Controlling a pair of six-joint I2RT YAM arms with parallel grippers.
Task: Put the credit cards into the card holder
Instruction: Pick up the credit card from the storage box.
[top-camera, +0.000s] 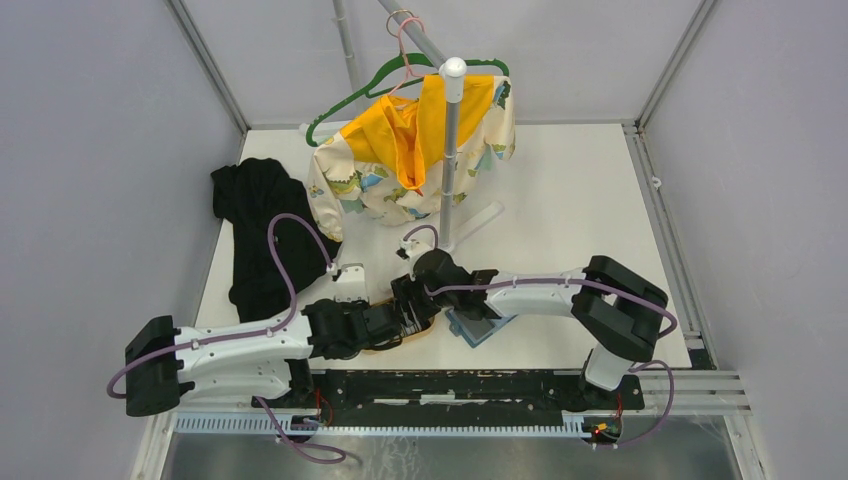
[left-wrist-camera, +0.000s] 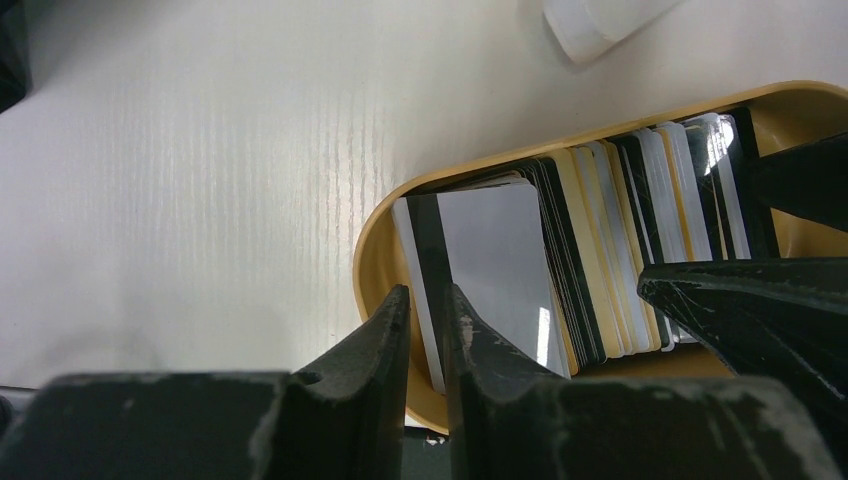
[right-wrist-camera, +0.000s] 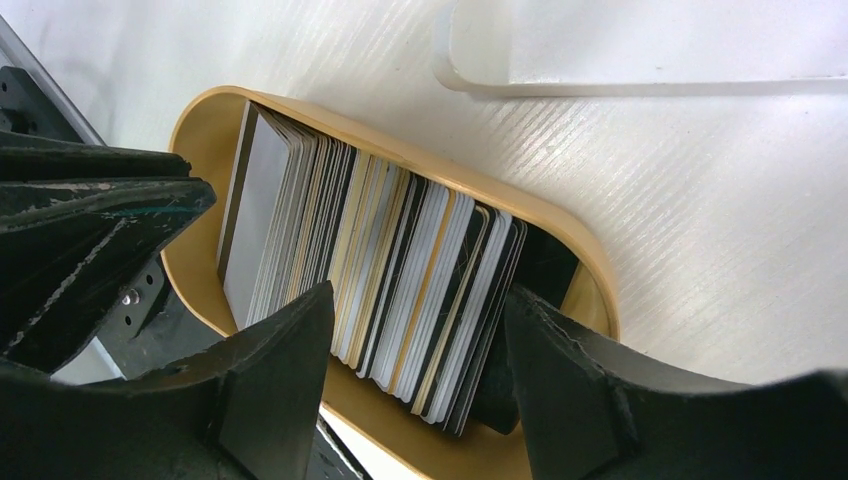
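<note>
Picking step: left gripper (left-wrist-camera: 428, 295) nearly together around the end credit cards (left-wrist-camera: 600, 250) in the tray (left-wrist-camera: 372, 262), clamp unclear, right gripper (right-wrist-camera: 418, 300) apart astride them; next, lift clear.

White arm links (top-camera: 235, 350), black joints (top-camera: 625, 310), looping purple cables (top-camera: 270, 245), scuffed black jaws

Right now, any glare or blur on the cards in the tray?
Left wrist: glare streaks on the front credit cards, and a sheen on the table. Right wrist: cards evenly lit, sharp. Top external: cards too small to judge.
</note>
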